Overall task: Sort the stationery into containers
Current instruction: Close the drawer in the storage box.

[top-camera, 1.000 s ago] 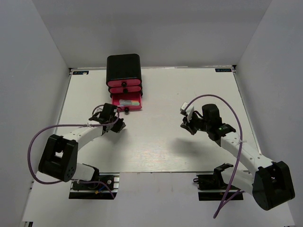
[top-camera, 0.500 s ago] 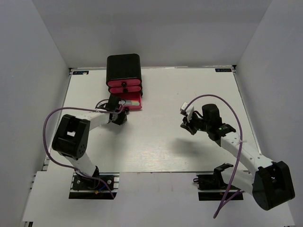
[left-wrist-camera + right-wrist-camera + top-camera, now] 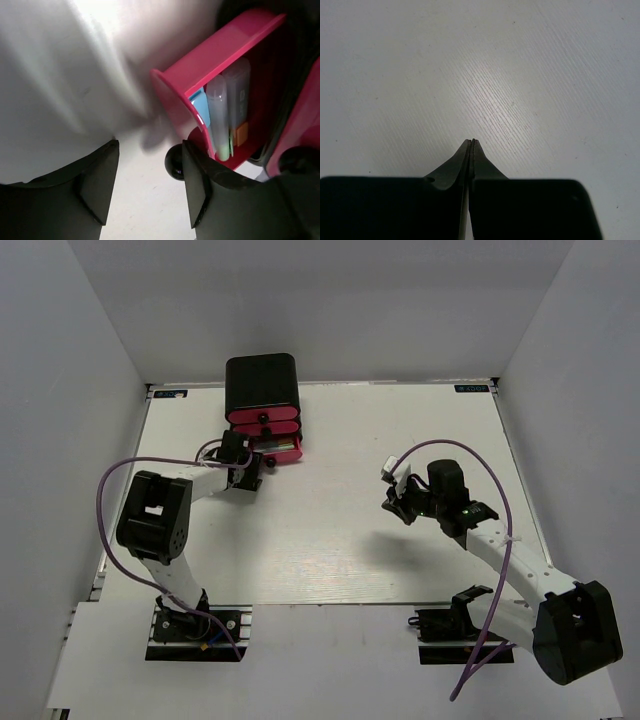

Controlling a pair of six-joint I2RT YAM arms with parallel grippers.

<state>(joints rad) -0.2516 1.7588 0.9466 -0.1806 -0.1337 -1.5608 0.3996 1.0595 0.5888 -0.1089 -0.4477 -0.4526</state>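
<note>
White table [image 3: 340,540] inside a plain grey enclosure

The matte tabletop is boxed in by a left wall [image 3: 60,440], a back wall [image 3: 330,310] and a right wall [image 3: 590,390], all pale grey. A small dark label [image 3: 170,394] sits at its far left corner and another label [image 3: 472,388] at its far right corner. Close up in the right wrist view, the surface [image 3: 470,75] shows fine diagonal grain and a soft bright glare patch. Below the near edge lies a lower white ledge [image 3: 330,660].

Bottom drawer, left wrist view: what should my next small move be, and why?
Probably nudge the left gripper ahead to push the bottom drawer shut: it stands partly open with sticks inside, and its knob sits between the open jaws.
</note>
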